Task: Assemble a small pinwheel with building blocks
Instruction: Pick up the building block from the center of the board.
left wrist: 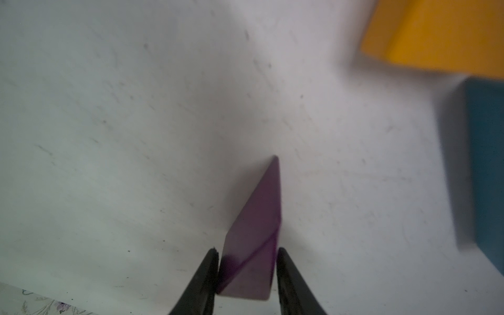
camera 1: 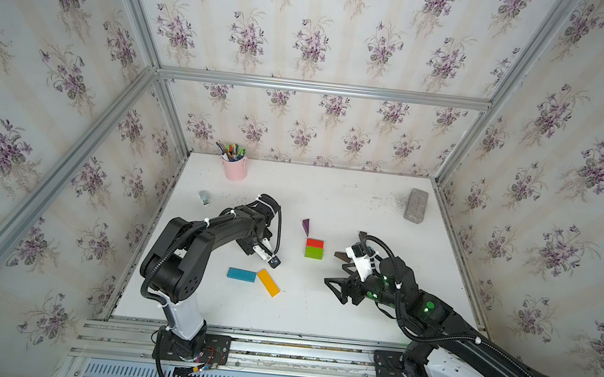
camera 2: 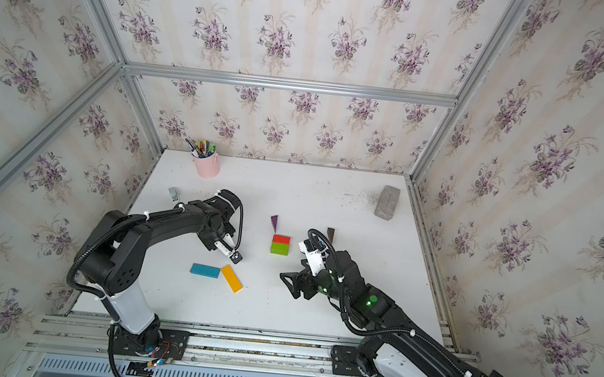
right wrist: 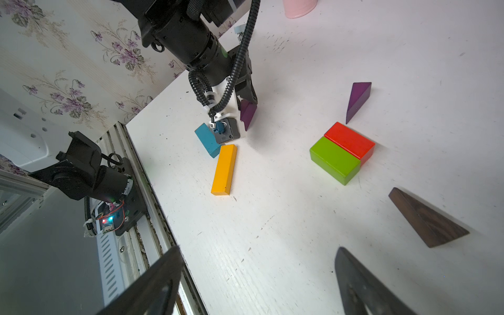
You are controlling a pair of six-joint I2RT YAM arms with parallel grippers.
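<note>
Both top views: the red block (camera 1: 314, 242) and green block (camera 1: 313, 252) lie side by side, touching, in the middle of the table (camera 1: 317, 315); this pair serves as the reference. A free purple wedge (camera 1: 305, 226) lies just beyond the pair's red side, toward the back wall. The left arm (camera 1: 210, 233) covers its own fingers and their load. On that arm's side of the pair, nearer the front rail, the blue bar (camera 1: 241, 274) and yellow bar (camera 1: 268, 283) lie almost corner to corner. On the opposite side, one brown wedge (camera 1: 341, 256) is half hidden by the right arm (camera 1: 398, 281), and a second brown wedge (camera 2: 330, 233) shows only in part past a cable. The right gripper (camera 1: 335, 276) hovers there, jaws spread and empty. Bare tabletop runs from the pair to the front edge. Left wrist view: the left gripper (left wrist: 246, 268) is clamped on the held purple wedge (left wrist: 256, 231), one finger against each side; both bars are blurred and cut by the frame. Right wrist view: the blue bar is partly behind the left arm; whether the held purple wedge touches the table cannot be told.
</note>
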